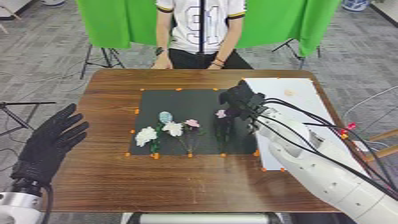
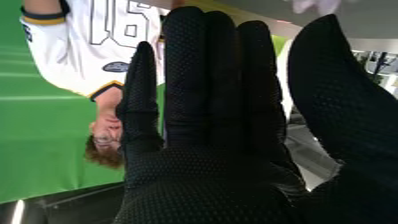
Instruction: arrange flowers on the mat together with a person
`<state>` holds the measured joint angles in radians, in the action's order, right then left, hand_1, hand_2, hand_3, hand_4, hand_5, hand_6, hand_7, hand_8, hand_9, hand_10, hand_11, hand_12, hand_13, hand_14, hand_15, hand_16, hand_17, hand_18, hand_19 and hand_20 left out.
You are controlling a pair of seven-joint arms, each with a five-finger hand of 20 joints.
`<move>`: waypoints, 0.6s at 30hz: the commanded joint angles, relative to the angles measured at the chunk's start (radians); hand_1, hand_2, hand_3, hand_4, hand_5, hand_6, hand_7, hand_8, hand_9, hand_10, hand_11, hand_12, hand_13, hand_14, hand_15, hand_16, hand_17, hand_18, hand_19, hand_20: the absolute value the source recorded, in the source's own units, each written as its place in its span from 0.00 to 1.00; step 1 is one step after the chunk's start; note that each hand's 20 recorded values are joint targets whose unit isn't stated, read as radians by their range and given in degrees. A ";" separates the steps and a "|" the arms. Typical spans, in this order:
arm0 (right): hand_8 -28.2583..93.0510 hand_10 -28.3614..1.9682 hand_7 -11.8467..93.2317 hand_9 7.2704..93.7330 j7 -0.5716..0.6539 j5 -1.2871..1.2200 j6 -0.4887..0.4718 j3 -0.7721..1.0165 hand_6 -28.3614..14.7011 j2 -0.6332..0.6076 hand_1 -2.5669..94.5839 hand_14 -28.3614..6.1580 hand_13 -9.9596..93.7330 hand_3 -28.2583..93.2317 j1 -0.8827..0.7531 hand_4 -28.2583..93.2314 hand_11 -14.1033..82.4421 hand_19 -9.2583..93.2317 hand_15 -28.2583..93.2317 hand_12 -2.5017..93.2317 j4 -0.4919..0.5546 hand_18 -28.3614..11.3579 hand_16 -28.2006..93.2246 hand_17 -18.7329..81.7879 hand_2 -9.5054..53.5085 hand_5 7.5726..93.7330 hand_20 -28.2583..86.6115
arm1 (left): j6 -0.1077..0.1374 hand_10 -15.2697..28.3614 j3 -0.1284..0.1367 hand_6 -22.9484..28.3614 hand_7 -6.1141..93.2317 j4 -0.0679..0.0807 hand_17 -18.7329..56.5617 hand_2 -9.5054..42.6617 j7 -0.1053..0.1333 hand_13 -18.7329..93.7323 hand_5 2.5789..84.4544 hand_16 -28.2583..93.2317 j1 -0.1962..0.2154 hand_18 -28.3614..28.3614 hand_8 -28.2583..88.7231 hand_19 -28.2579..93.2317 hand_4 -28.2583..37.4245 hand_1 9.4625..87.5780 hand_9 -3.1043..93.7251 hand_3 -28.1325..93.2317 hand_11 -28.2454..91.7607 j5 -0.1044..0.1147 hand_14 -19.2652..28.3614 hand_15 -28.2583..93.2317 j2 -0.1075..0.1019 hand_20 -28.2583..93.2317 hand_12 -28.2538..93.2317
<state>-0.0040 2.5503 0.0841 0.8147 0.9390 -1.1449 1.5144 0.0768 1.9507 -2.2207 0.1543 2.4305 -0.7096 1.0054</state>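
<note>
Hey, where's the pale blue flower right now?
In the head view, the pale blue oval flower lies on the left half of the black rectangular mat, just beyond the smaller white flower.

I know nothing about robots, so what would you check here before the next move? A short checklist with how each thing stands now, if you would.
1. Flowers on the dark mat: ok; the large white flower and the pale blue flower lie there.
2. Right hand open: ok, fingers straight.
3. Right hand not touching the nearest pink flower: cannot tell, they are very close.
4. Left hand away from the flowers: ok, at the table's left side.
5. Person's hands away from the flowers: ok, at the table's far edge.
</note>
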 commanded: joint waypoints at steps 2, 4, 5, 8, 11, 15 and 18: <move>0.10 0.62 0.43 0.57 0.021 -0.295 -0.047 0.257 0.70 -0.033 0.34 0.60 0.58 0.94 -0.222 0.01 0.47 0.67 0.66 0.30 0.239 0.29 0.43 0.36 0.12 0.51 0.60 | -0.007 0.60 0.004 0.50 0.20 0.003 0.14 0.13 -0.008 0.36 0.35 0.27 0.011 0.89 0.18 0.58 0.04 0.21 0.31 0.81 0.35 -0.002 0.71 0.41 0.009 0.31 0.39; 0.10 0.57 0.42 0.54 0.024 -0.387 -0.083 0.361 0.68 -0.041 0.32 0.56 0.56 0.94 -0.317 0.02 0.45 0.66 0.64 0.29 0.328 0.28 0.42 0.36 0.23 0.49 0.60 | -0.010 0.60 0.008 0.50 0.20 0.002 0.14 0.13 -0.010 0.36 0.35 0.27 0.012 0.89 0.18 0.58 0.04 0.21 0.31 0.81 0.35 0.000 0.71 0.41 0.009 0.31 0.39; 0.11 0.54 0.40 0.53 0.018 -0.439 -0.081 0.405 0.66 -0.047 0.31 0.54 0.55 0.95 -0.364 0.03 0.44 0.66 0.63 0.29 0.363 0.28 0.42 0.36 0.26 0.48 0.59 | -0.010 0.60 0.013 0.50 0.20 0.000 0.14 0.13 -0.011 0.36 0.35 0.27 0.015 0.89 0.18 0.58 0.04 0.21 0.31 0.81 0.35 -0.001 0.71 0.41 0.009 0.31 0.39; 0.12 0.53 0.39 0.51 -0.014 -0.624 -0.139 0.571 0.64 -0.032 0.29 0.54 0.53 0.95 -0.511 0.04 0.42 0.64 0.61 0.29 0.452 0.27 0.42 0.35 0.28 0.47 0.57 | -0.016 0.60 0.021 0.50 0.20 -0.003 0.14 0.13 -0.002 0.36 0.35 0.27 0.018 0.89 0.18 0.58 0.04 0.21 0.31 0.81 0.35 0.022 0.71 0.41 0.006 0.31 0.39; 0.12 0.50 0.36 0.49 -0.026 -0.799 -0.234 0.741 0.62 0.018 0.27 0.53 0.50 0.95 -0.656 0.04 0.40 0.60 0.58 0.29 0.521 0.25 0.42 0.34 0.28 0.46 0.55 | -0.037 0.60 0.040 0.50 0.20 -0.014 0.14 0.13 -0.006 0.36 0.35 0.27 0.032 0.89 0.18 0.58 0.04 0.21 0.31 0.81 0.35 0.046 0.71 0.41 0.007 0.31 0.39; 0.14 0.47 0.30 0.46 -0.043 -1.050 -0.255 0.884 0.55 0.093 0.24 0.48 0.47 0.94 -0.786 0.05 0.36 0.58 0.52 0.29 0.538 0.23 0.42 0.33 0.27 0.45 0.53 | -0.029 0.60 0.047 0.50 0.20 -0.023 0.14 0.13 0.009 0.36 0.35 0.27 0.041 0.89 0.18 0.58 0.04 0.21 0.31 0.81 0.35 0.038 0.71 0.41 0.009 0.31 0.39; 0.15 0.45 0.27 0.43 -0.045 -1.215 -0.246 0.953 0.53 0.166 0.24 0.48 0.45 0.93 -0.860 0.05 0.33 0.57 0.48 0.29 0.549 0.22 0.43 0.33 0.26 0.44 0.52 | -0.031 0.60 0.051 0.50 0.20 -0.028 0.14 0.13 0.012 0.36 0.35 0.27 0.041 0.89 0.18 0.58 0.04 0.21 0.31 0.81 0.35 0.032 0.71 0.41 0.010 0.31 0.39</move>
<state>-0.0416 1.7546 -0.1998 1.5964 0.9797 -1.7298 2.0709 0.0573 1.9918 -2.2337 0.1574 2.4510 -0.6794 1.0060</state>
